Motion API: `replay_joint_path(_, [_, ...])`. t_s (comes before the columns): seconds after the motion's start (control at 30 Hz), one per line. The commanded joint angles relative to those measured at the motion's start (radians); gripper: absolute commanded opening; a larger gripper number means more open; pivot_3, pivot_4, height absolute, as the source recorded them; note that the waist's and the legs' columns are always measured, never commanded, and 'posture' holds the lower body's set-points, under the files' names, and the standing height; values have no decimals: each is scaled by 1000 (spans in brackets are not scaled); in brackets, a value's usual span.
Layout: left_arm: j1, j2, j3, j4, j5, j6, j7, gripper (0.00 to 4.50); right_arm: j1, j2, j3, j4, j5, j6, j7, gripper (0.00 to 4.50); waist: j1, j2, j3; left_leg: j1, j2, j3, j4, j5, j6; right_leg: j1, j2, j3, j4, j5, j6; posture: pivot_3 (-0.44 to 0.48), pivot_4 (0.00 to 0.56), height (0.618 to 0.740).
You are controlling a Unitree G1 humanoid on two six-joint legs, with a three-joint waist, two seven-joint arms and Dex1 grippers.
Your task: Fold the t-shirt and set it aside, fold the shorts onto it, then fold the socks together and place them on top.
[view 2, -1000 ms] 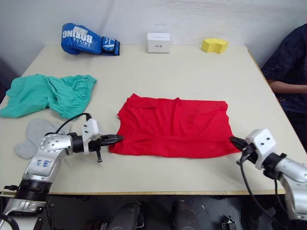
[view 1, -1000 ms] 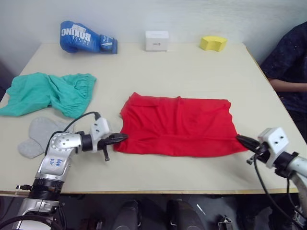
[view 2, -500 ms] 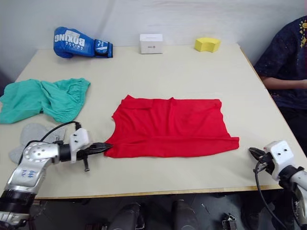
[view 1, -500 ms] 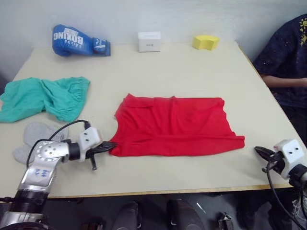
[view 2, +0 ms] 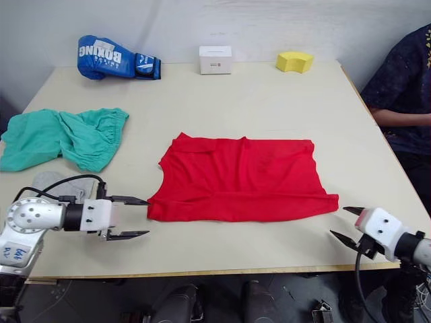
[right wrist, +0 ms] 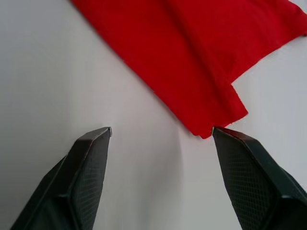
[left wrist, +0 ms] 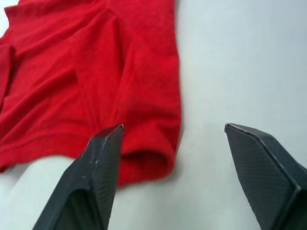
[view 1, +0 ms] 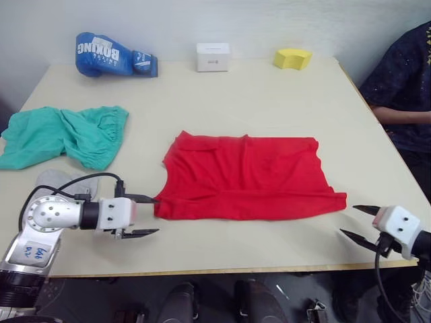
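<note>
The red t-shirt (view 1: 249, 178) lies flat in the middle of the table, folded into a wide band. My left gripper (view 1: 144, 215) stands open just left of the shirt's near left corner (left wrist: 144, 163), holding nothing. My right gripper (view 1: 350, 221) is open near the table's front right edge, a short way from the shirt's near right corner (right wrist: 206, 120), also holding nothing. The teal-green shorts (view 1: 64, 134) lie crumpled at the left side. The grey socks (view 1: 57, 183) lie in front of them, partly hidden by my left arm.
A blue boxing glove (view 1: 111, 52), a white box (view 1: 213, 56) and a yellow sponge (view 1: 292, 58) stand along the table's far edge. A person in dark clothing (view 1: 404, 87) sits at the right side. The table's front edge (view 1: 236, 269) runs close under both grippers.
Both grippers went from shut to open. The right one drew back from the shirt's right corner toward the front edge, and the left one drew slightly back to the left. The camera also shifted.
</note>
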Motion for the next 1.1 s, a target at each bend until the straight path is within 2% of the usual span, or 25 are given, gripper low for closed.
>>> replay_joint_path(0.03, [-23, -10, -27, 3, 70, -25, 56, 3370, -35, -4, 35, 36, -43, -67, -18, 3389, -2, 0, 0, 0, 0, 0, 0, 0, 0, 0, 0, 0, 0, 0, 0, 0, 150, 740])
replay_joint_path(0.27, [-73, 0, -76, 66, 197, -23, 140, 3370, -141, -9, 139, 139, -132, -140, -52, 3389, -5, -7, -3, 7, 1, 2, 0, 1, 0, 6, 1, 1, 2, 0, 0, 0, 150, 740])
replay_joint_path(0.47, [-127, -32, -116, 99, 262, -9, 206, 3370, -214, -10, 211, 216, -205, -227, -85, 3389, -3, -16, -9, 15, 1, 2, -1, -2, -5, 13, 1, 2, 1, 0, 0, 0, 150, 740])
replay_joint_path(0.53, [-131, -33, -125, 106, 274, -9, 217, 3395, -229, -9, 231, 234, -216, -240, -92, 3004, -3, -18, -10, 16, 1, 2, -1, -3, -5, 14, 1, 2, 1, 0, 0, 0, 150, 740])
replay_joint_path(0.63, [-132, -35, -139, 116, 286, -10, 232, 2801, -258, -3, 262, 276, -239, -251, -110, 2151, -3, -18, -11, 16, 1, 2, -1, -3, -5, 14, 1, 2, 1, 0, -1, 0, 150, 740])
replay_joint_path(0.83, [-111, -15, -148, 120, 289, -14, 238, 1015, -314, -8, 312, 344, -262, -226, -128, 167, -3, -19, -11, 16, 1, 2, -1, -3, -5, 14, 0, 2, 1, 0, -1, 0, 150, 740])
replay_joint_path(0.87, [-107, -11, -147, 120, 288, -16, 240, 718, -316, -10, 317, 348, -257, -225, -125, 0, -3, -19, -11, 16, 1, 2, -1, -3, -5, 14, 0, 2, 1, -1, -1, 0, 150, 740])
replay_joint_path(0.93, [-88, -2, -141, 109, 280, -15, 237, 114, -302, -28, 318, 334, -234, -224, -96, 0, -3, -19, -11, 16, 1, 2, -1, -3, -5, 14, 0, 2, 1, -1, -1, 0, 150, 740])
replay_joint_path(1.1, [-1, 36, -103, 14, 222, 37, 208, 38, -228, -95, 270, 233, -146, -156, -15, 0, -2, -17, -12, 16, 1, 2, -3, -3, -5, 13, 0, 2, 0, -1, -3, 0, 150, 740])
